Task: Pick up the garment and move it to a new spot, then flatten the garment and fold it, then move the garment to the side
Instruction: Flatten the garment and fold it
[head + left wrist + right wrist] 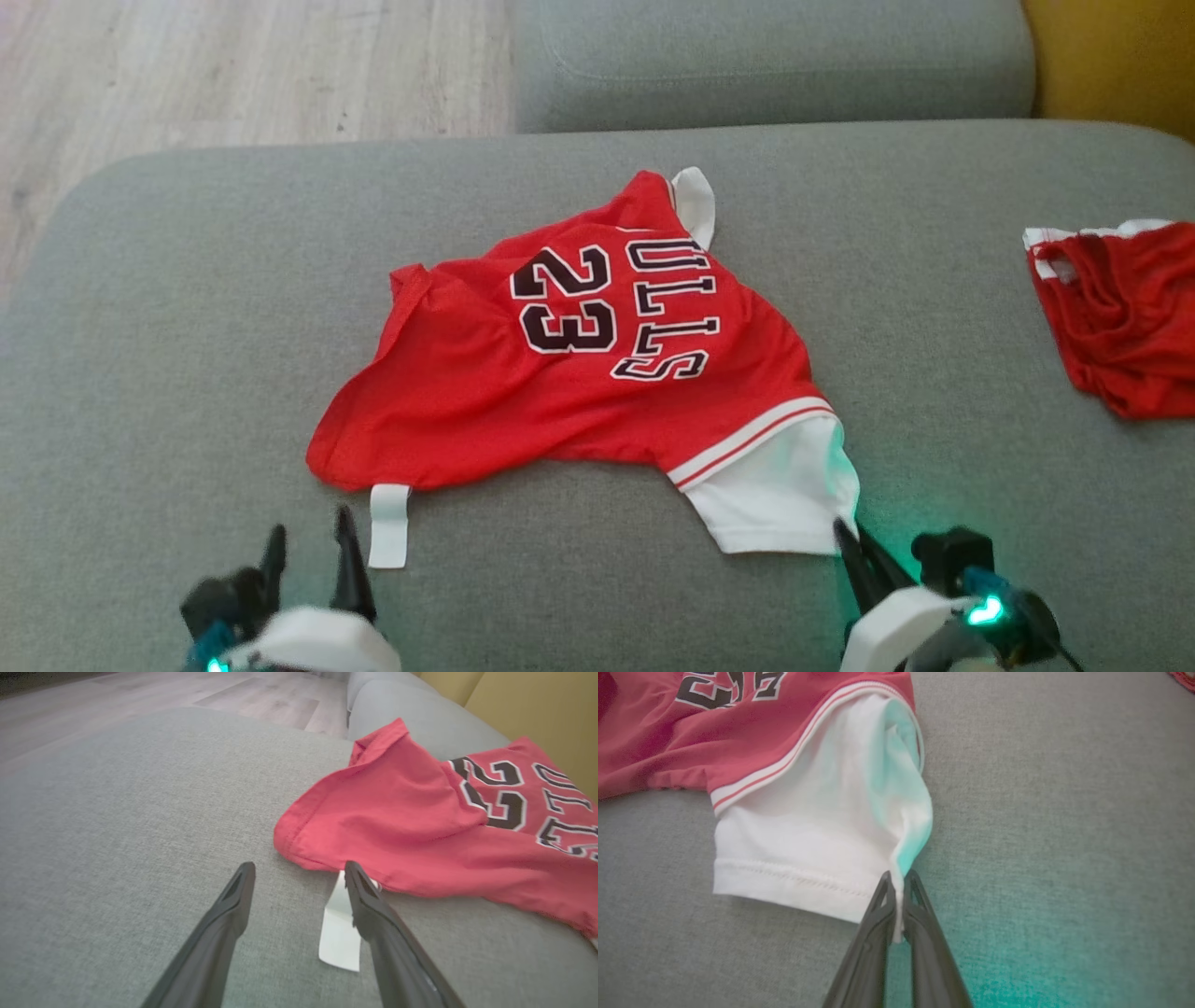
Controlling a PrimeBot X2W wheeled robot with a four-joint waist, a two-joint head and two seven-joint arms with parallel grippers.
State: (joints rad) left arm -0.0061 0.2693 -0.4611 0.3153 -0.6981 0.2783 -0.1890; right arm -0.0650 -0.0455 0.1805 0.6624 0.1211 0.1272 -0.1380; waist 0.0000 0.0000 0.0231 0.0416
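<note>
The garment is a red jersey with a black 23 and white sleeves, lying crumpled on the grey cushion. Its white near sleeve is pinched at the corner by my right gripper, whose jaws are shut on the fabric; the same gripper sits at the lower right of the head view. My left gripper is open near the jersey's hem corner. In the left wrist view its fingers straddle bare cushion, with a white tag beside the right finger and the garment just beyond.
A second red garment lies at the cushion's right edge. Another grey cushion lies beyond, with wooden floor at the far left and a yellow surface at the far right.
</note>
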